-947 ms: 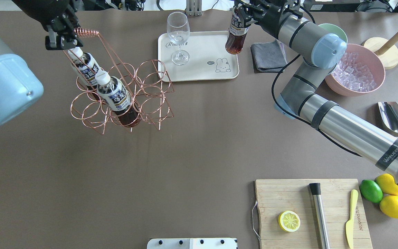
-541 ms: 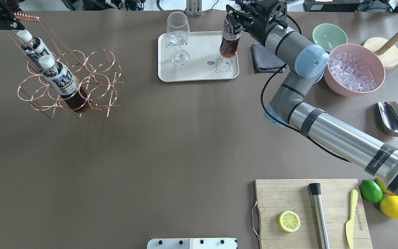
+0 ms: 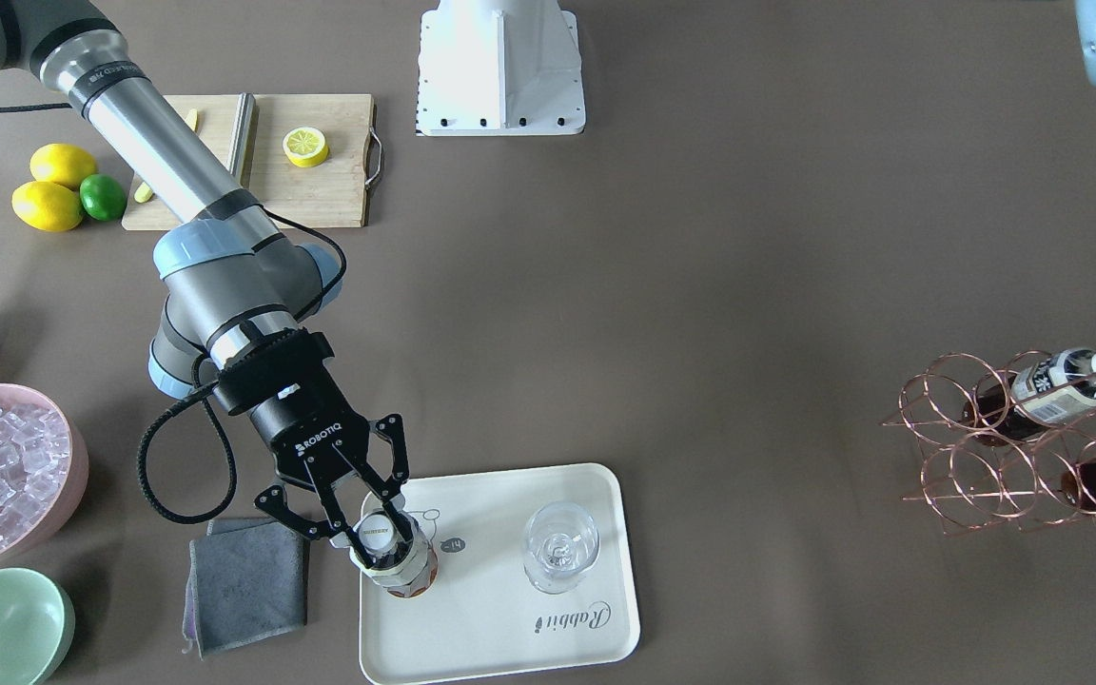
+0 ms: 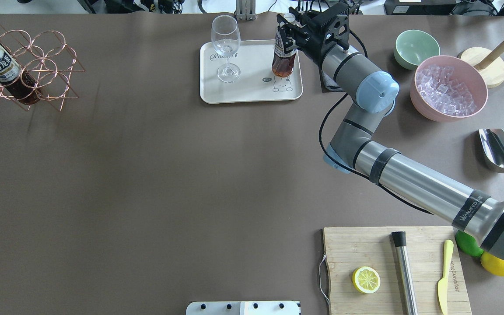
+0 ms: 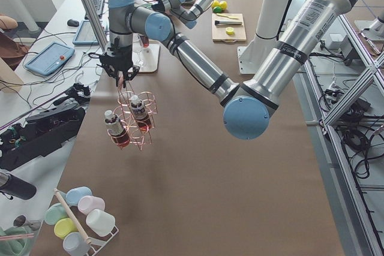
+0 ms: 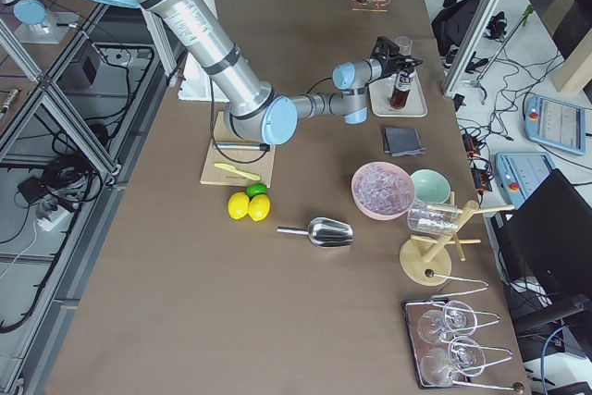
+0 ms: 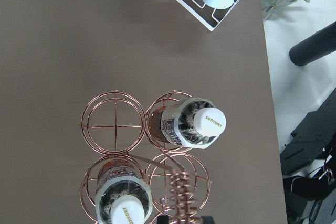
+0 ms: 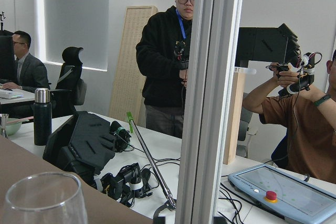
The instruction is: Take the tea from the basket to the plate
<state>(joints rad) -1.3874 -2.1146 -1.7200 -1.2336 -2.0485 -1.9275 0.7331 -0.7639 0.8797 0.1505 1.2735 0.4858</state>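
Nearby, the wine glass (image 4: 226,43) stands on the plate (image 4: 252,89) beside the tea (image 4: 283,65) clamped in the right gripper (image 4: 288,38).

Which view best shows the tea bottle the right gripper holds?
Exterior front-facing: the tea bottle, cap up, is clamped by the right gripper over the plate. Overhead shows its side; exterior right shows it tiny; the right wrist view misses it.

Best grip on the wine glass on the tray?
I'd take the wine glass by its stem, sideways from the robot's left: it stands upright on the plate, its bowl is wide, and the tea in the right pincer crowds the other side.
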